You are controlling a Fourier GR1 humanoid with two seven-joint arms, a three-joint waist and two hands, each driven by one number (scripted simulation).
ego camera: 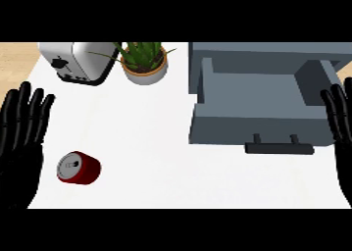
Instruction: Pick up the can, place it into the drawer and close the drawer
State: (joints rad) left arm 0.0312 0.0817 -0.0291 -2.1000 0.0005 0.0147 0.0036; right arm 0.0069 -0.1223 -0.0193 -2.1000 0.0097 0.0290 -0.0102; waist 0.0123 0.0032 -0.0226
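Observation:
A red can [79, 168] with a silver top lies on its side on the white counter [171, 166] at the lower left. The grey drawer [258, 105] is pulled open at the right, its inside bare, with a dark handle [278, 147] on its front. My left hand [15, 142] rests open at the left edge, fingers up, just left of the can and apart from it. At the right edge my right hand [345, 132] also rests open, beside the drawer's right side.
A silver toaster [75, 61] stands at the back left. A potted green plant [144, 61] in a white pot sits right of it, close to the drawer cabinet's left wall.

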